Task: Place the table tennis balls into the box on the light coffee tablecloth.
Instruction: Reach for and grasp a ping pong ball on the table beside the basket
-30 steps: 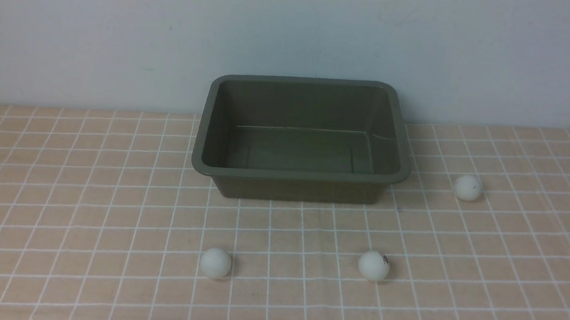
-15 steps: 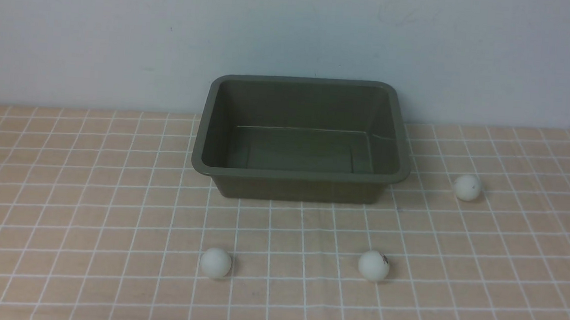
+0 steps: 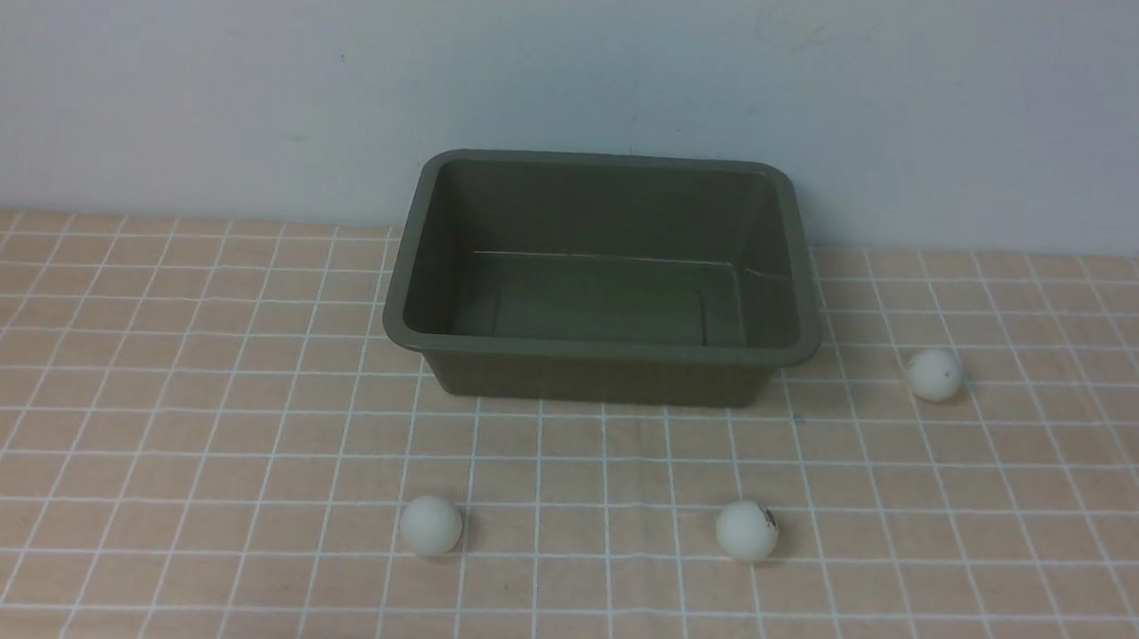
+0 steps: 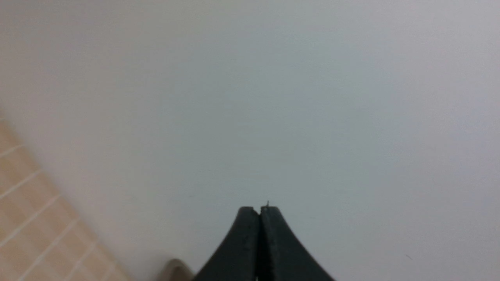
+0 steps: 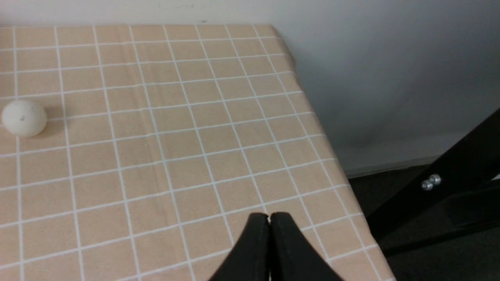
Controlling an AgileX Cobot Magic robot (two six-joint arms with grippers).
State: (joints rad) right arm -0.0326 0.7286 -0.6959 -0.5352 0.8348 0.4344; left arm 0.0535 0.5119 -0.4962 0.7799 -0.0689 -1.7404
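We find the left fingers point(image 4: 253, 230) pressed flat together with nothing between them, aimed at the pale wall point(image 4: 273, 97). The right fingers point(image 5: 256, 242) are likewise closed tight and empty. They hang over the light coffee tablecloth point(image 5: 175, 136) near an edge of the bench, where the cloth drops away toward a black strut with two silver bolts point(image 5: 429, 182).

Neither arm reaches into the front view. There the box point(image 3: 596, 376) stands empty at the back of the cloth, close to the wall. All three table tennis balls lie outside it on the checked squares. The right-hand ball point(image 3: 934, 374) lies beside the box's right end, while the middle ball point(image 3: 746, 529) and the left-hand ball point(image 3: 431, 525) lie in front of it, well apart from each other. Nothing of the task is done yet.

We judge the hazards plain enough. Shut fingers cannot take a ball, so they must part before descending. A glancing touch could send so light a sphere rolling (the bench edge shown in the right wrist view is a real exit). An off-centre pinch may squirt a ball free, and a high release could bounce one back out of the box.

As for writing, the middle ball carries a small dark print and the right-hand ball a speck. Both are too small to read.
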